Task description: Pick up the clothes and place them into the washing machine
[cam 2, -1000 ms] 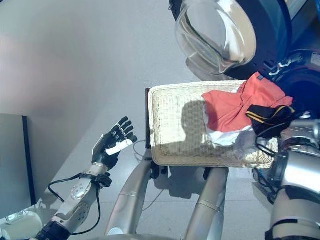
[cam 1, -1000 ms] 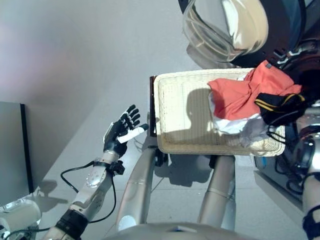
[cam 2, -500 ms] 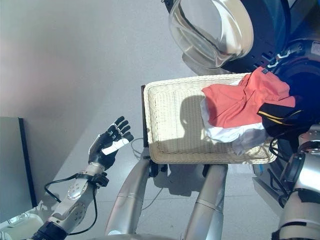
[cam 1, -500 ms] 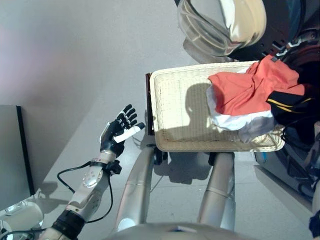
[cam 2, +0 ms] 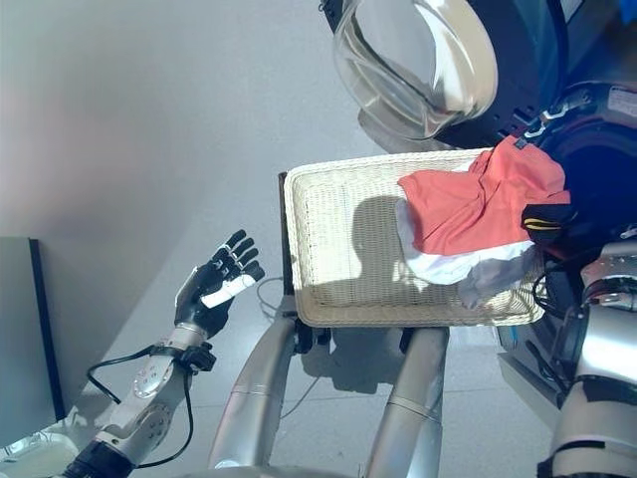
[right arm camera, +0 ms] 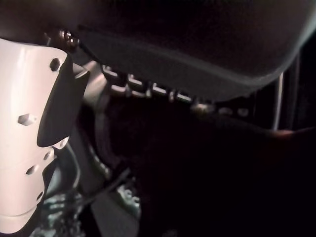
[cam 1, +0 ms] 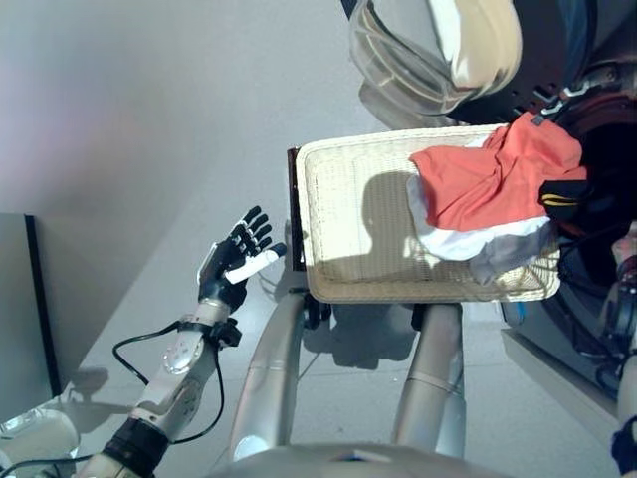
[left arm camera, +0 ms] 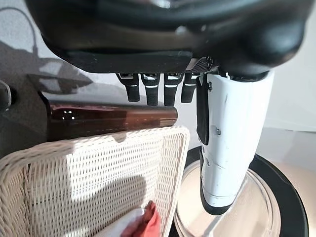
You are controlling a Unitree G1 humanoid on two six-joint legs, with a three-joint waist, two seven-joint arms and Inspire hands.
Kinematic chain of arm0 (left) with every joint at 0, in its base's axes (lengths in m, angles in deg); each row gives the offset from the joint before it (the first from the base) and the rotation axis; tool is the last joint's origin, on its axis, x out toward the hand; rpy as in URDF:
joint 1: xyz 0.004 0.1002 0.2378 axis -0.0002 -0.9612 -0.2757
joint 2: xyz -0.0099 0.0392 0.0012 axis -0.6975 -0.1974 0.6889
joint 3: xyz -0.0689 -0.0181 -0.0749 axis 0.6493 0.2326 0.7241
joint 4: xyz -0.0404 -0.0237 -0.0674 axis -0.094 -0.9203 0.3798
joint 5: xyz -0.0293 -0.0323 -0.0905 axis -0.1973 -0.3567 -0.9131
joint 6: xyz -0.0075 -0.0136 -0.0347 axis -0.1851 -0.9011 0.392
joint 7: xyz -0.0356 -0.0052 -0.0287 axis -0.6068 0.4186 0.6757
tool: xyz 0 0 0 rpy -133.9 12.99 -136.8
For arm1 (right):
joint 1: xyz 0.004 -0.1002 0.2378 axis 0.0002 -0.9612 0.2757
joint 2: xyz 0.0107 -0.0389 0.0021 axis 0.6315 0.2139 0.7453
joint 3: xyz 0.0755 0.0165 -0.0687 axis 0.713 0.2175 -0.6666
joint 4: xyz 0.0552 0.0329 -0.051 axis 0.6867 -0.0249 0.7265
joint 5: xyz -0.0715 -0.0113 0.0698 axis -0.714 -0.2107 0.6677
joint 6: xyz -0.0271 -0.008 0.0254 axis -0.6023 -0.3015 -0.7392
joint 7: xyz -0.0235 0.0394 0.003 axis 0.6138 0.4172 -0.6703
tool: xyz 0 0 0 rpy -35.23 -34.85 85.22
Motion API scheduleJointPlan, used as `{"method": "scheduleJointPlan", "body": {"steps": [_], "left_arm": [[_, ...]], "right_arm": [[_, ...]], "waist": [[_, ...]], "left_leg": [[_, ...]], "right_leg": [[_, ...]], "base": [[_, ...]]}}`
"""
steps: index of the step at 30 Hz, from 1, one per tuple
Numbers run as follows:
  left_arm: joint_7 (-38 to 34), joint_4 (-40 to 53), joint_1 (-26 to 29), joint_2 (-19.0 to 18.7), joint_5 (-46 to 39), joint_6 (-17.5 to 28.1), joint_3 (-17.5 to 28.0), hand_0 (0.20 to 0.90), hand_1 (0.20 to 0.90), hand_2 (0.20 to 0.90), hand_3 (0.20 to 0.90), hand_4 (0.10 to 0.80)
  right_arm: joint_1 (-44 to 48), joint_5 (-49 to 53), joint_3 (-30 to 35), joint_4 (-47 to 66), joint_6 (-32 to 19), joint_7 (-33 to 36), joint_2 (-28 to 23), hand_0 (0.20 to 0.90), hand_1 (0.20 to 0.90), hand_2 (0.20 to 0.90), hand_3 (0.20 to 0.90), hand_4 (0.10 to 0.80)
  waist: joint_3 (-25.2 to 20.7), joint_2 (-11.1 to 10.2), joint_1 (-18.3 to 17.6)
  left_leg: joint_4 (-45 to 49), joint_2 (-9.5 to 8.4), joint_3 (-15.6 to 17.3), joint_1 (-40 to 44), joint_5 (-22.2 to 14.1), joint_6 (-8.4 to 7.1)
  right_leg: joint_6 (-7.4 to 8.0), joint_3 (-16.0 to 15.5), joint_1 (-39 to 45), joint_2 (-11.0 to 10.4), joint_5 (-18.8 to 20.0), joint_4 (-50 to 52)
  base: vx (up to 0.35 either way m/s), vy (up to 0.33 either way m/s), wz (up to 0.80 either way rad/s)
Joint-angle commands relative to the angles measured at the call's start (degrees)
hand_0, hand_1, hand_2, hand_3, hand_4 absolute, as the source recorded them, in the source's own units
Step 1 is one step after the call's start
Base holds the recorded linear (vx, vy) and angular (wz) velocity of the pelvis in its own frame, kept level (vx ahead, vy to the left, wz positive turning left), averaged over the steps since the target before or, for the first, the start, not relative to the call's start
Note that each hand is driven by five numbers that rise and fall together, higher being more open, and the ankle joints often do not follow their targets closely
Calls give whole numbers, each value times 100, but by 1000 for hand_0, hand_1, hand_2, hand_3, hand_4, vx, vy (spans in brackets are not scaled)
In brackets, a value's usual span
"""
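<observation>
An orange garment [cam 2: 473, 204] lies heaped over white cloth [cam 2: 448, 261] at the right end of a pale wicker basket [cam 2: 338, 249]. A dark garment [cam 2: 547, 217] trails from the heap toward the washing machine's [cam 2: 587, 129] dark opening; its glass door [cam 2: 418, 60] is swung open. My right hand [right arm camera: 29, 143] is in that dark; I cannot tell its finger position. My left hand [cam 1: 237, 261] hovers left of the basket, fingers spread, holding nothing.
</observation>
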Motion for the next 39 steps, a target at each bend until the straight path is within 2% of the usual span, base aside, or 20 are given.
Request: {"method": "scheduleJointPlan", "body": {"steps": [1, 6, 8, 10, 13, 20, 24, 29, 39], "left_arm": [[120, 238, -92, -207, 0, 494, 365, 900, 900, 900, 900, 800], [76, 197, -158, -179, 99, 520, 493, 900, 900, 900, 900, 800], [47, 184, -180, -154, 126, 526, 521, 900, 900, 900, 900, 800], [-36, 61, -197, -70, 250, 564, 617, 900, 900, 900, 900, 800], [-67, 2, -214, -19, 327, 606, 708, 900, 900, 900, 900, 800], [-19, 103, -317, -68, 356, 588, 754, 900, 900, 900, 900, 800], [81, 57, -306, -73, 393, 515, 729, 900, 900, 900, 900, 800], [161, 212, -274, -125, 437, 478, 701, 900, 900, 900, 900, 800], [246, 374, -173, -141, 461, 456, 742, 900, 900, 900, 900, 800]], "right_arm": [[-111, -585, -745, 642, -374, -85, 53, 900, 900, 900, 900, 800], [-342, -2005, -1488, 1728, -399, 210, 656, 900, 900, 900, 900, 800], [-467, -2244, -1481, 1993, -425, 353, 755, 900, 900, 900, 900, 800], [-810, -3475, -1843, 2759, -281, 580, 981, 900, 900, 900, 900, 800], [-972, -4261, -2165, 2926, -23, 548, 1101, 900, 900, 900, 900, 800], [-789, -5250, -2720, 2294, 502, 425, 1298, 900, 900, 900, 900, 800], [-580, -6078, -3247, 1433, 961, 306, 1549, 900, 900, 900, 900, 800], [-259, -6714, -3446, 581, 1397, 318, 1667, 900, 900, 900, 900, 800], [104, -6974, -3572, 138, 1571, 52, 1521, 900, 900, 900, 900, 800]], "waist": [[-216, -88, 7], [-112, -175, -90], [-103, -196, -120], [-78, -264, -174], [-72, -317, -187], [-62, -364, -124], [-98, -368, -43], [-108, -319, 77], [-100, -242, 238]], "left_leg": [[-803, 369, -538, 760, -99, -663], [-987, 373, -478, 970, -37, -635], [-973, 379, -489, 979, -42, -628], [-895, 391, -512, 968, -56, -617], [-828, 401, -534, 936, -67, -616], [-829, 408, -520, 928, -39, -611], [-869, 408, -529, 951, -5, -614], [-903, 386, -538, 955, 31, -616], [-956, 351, -532, 968, 77, -581]], "right_leg": [[-285, 2, 780, 17, -202, -482], [-249, -16, 1046, 44, -17, -794], [-247, -18, 1085, 43, -6, -804], [-255, -39, 1144, 40, 0, -785], [-269, -69, 1150, 37, 2, -774], [-276, -70, 1181, 45, 48, -854], [-290, -98, 1170, 53, 45, -841], [-287, -118, 1197, 39, 28, -842], [-276, -161, 1178, 9, 34, -837]], "base": [[7, 53, -11], [-8, 56, -18], [-8, 31, -11], [-9, 12, -3], [-10, -2, -1], [-4, -1, -1], [0, 0, 0], [0, 0, 0], [0, -1, 0]]}}
